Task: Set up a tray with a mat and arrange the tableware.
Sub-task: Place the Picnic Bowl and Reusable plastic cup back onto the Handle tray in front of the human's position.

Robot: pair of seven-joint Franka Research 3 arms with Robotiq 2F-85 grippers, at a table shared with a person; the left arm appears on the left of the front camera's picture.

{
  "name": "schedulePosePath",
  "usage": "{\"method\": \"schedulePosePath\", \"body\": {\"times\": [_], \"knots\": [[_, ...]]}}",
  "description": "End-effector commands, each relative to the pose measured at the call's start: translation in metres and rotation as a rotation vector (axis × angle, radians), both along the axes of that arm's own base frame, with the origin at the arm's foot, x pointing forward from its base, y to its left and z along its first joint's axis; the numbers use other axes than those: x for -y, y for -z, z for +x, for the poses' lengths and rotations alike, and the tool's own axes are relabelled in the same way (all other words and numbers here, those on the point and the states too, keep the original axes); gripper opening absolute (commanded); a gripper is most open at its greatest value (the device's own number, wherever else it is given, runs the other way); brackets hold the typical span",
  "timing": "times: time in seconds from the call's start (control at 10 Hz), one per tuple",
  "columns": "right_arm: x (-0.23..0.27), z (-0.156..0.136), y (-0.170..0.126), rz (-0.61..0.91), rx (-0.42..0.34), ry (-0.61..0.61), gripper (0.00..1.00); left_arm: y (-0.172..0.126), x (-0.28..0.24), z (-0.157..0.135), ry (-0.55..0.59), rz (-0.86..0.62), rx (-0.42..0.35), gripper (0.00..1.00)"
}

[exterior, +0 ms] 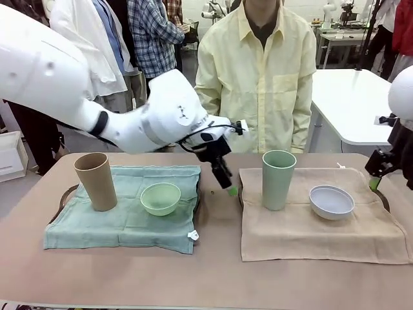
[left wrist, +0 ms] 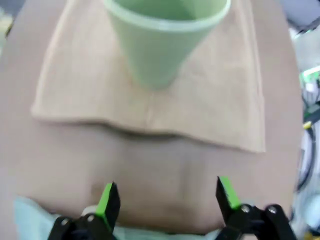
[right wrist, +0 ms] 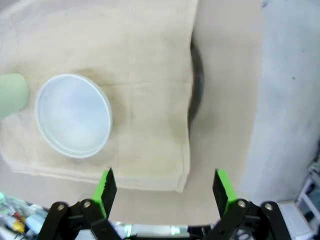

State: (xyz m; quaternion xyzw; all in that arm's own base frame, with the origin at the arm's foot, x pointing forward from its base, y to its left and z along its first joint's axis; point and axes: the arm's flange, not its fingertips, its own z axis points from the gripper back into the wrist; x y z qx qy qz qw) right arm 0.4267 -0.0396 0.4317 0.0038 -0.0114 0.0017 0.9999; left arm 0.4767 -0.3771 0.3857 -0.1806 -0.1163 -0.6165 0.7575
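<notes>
Both grippers, left (left wrist: pixel 165 200) and right (right wrist: pixel 162 192), stood open and empty; pale green tumbler (left wrist: pixel 162 37) ahead, whitish-blue bowl (right wrist: pixel 73 115) just beyond: arrangement apparently finished, retreat next.

No legible text or labels anywhere.

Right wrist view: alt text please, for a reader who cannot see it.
The open right gripper hangs empty above a tan mat covering a dark tray, with a whitish-blue bowl resting on the mat beside a pale green tumbler at the edge.
</notes>
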Motion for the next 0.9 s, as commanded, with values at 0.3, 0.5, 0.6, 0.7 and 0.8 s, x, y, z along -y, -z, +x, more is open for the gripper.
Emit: {"method": "schedulePosePath", "body": {"times": [0.3, 0.5, 0.6, 0.7, 0.8], "knots": [[-0.025, -0.031, -0.083, -0.051, -0.009, 0.045, 1.0, -0.102, -0.047, -0.033, -0.39, 0.207, -0.169, 1.0], [-0.032, -0.03, -0.099, -0.056, -0.027, 0.072, 1.0, -0.124, -0.046, -0.038, -0.586, 0.306, -0.167, 1.0], [-0.034, -0.026, -0.101, -0.066, -0.044, 0.087, 1.0, -0.131, -0.045, -0.036, -0.658, 0.376, -0.128, 1.0], [-0.034, -0.019, -0.1, -0.067, -0.071, 0.091, 1.0, -0.139, -0.044, -0.036, -0.704, 0.418, -0.09, 1.0], [-0.033, -0.008, -0.096, -0.054, -0.089, 0.064, 1.0, -0.13, -0.056, -0.04, -0.583, 0.282, -0.143, 1.0]]}}
